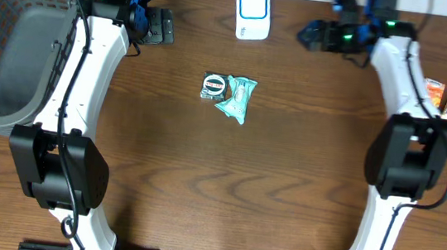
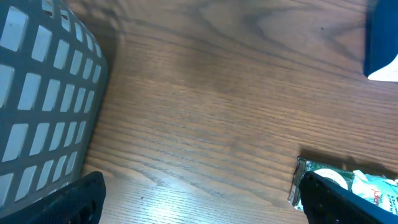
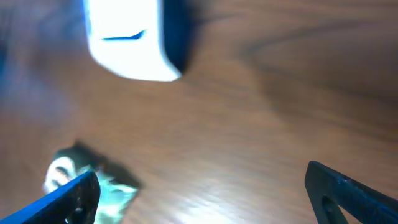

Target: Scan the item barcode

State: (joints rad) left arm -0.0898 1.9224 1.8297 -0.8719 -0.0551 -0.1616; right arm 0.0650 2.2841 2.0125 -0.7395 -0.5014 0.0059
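Teal packet (image 1: 236,99) lies mid-way across the table (image 1: 285,173), touching a dark packet (image 1: 213,86), near the white scanner (image 1: 253,12). Left end effector (image 2: 202,199) and right end effector (image 3: 202,186) gape wide, empty.

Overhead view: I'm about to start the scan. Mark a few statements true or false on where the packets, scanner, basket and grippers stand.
1. The teal packet lies on the table right beside the dark packet. True.
2. The left gripper holds a packet. False: it is open and empty, and both packets lie on the table.
3. The barcode scanner sits at the far edge, between the two grippers. True.
4. The basket is on the robot's right. False: it is on the left, beside the left arm.
5. The right gripper is shut. False: it is open and holds nothing.
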